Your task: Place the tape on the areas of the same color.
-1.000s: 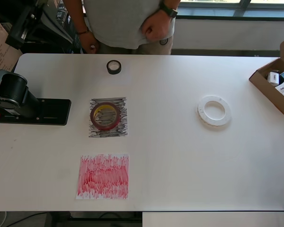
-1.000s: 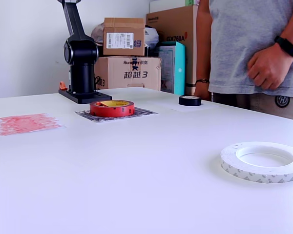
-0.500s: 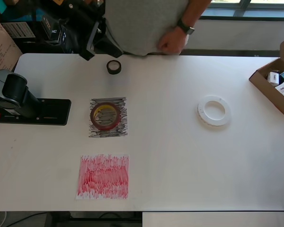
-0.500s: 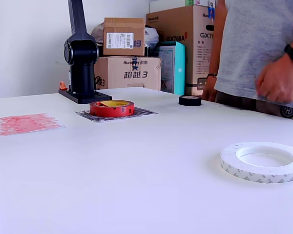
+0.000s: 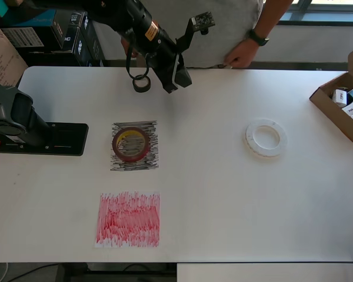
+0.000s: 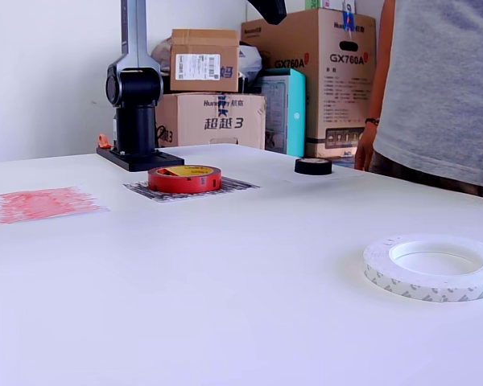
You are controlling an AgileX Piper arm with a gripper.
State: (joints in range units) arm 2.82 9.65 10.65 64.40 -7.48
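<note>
Red-brown roll (image 5: 130, 144): flat on black-grey patch (image 5: 150, 161), mismatched, so needs moving to red patch (image 5: 128, 219) at 6 o'clock.
Black roll (image 5: 141, 83): on bare surface (image 5: 223, 200), 12 o'clock of patch.
White roll (image 5: 266, 138): 3 o'clock, on white.
Gripper (image 5: 175, 75): raised beside black roll, holding nothing; fingers' spread cannot tell.

Red tape roll (image 6: 184, 178) on black-scribbled patch (image 6: 225, 186), black roll (image 6: 313, 166) behind, white roll (image 6: 433, 267) nearest.

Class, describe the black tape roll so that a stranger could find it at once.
Start at the white table and go to its far edge, nearest the standing person. The black tape roll lies there on bare tabletop beyond the black scribbled patch. It is the smallest, darkest ring.
</note>
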